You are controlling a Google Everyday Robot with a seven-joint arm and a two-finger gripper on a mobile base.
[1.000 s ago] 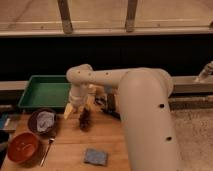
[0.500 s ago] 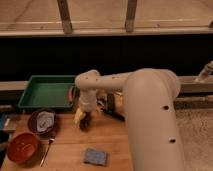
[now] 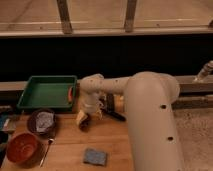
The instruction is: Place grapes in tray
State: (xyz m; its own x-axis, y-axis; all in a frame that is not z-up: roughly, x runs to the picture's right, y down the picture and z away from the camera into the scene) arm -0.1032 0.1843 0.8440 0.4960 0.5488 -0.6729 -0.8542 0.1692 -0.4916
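gripper (image 3: 83,121) low over the desk (image 3: 120,150), grapes (image 3: 87,123) between its open fingers, outside the tray (image 3: 31,80)
the white arm (image 3: 147,120) reaches in from the right and bends down to the back part of the wooden desk; the pale fingers (image 3: 80,118) are still open around the dark reddish-brown grapes, which sit at the fingertips just beyond the green tray's near right corner, close to its orange-red handle (image 3: 70,94); whether the bunch touches the desk cannot be told. the tray lies at the back left. in front of it stands a dark bowl (image 3: 34,129) with a cloth (image 3: 44,121) inside, and nearer still a round reddish-brown bowl (image 3: 22,149). a grey-blue sponge (image 3: 95,156) lies on the front of the desk, well apart from the grapes
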